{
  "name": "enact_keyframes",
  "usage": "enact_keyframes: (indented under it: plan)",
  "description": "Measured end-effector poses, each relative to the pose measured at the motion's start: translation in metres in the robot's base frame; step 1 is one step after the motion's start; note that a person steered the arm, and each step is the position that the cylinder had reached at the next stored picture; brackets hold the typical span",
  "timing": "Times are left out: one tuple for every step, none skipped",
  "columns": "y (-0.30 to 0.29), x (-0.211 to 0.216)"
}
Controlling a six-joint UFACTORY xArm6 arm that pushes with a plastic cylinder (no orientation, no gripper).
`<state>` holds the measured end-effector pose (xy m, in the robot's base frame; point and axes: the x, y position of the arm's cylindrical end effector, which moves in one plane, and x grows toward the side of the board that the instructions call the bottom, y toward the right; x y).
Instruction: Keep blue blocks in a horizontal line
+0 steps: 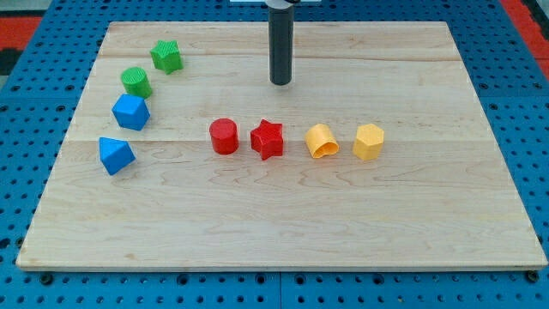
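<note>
Camera view: two blue blocks (130,112) (116,155) lie well apart from my tip (280,82), toward its 8 o'clock, neither touched. Two green blocks (136,81) (166,57) sit at its 9 o'clock; a red cylinder (224,136), red star (268,139) and two yellow blocks (322,141) (369,142) line the wooden bench (283,215) below.

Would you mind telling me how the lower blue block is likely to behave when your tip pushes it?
The lower blue block looks faceted and rests flat, so it should slide, not roll. Its angled faces may make it turn under an off-centre push. My tip is far off towards the view's right; the upper blue block sits close above the lower one.
</note>
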<state>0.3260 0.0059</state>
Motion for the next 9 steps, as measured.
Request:
enact_keyframes:
  plan:
    - [0.0,0.0]
    - [0.001,0.0]
    - [0.001,-0.001]
    - [0.0,-0.001]
    - [-0.003,-0.001]
    - [-0.005,-0.001]
    - [-0.004,-0.001]
    - [0.008,-0.001]
    - [0.016,-0.001]
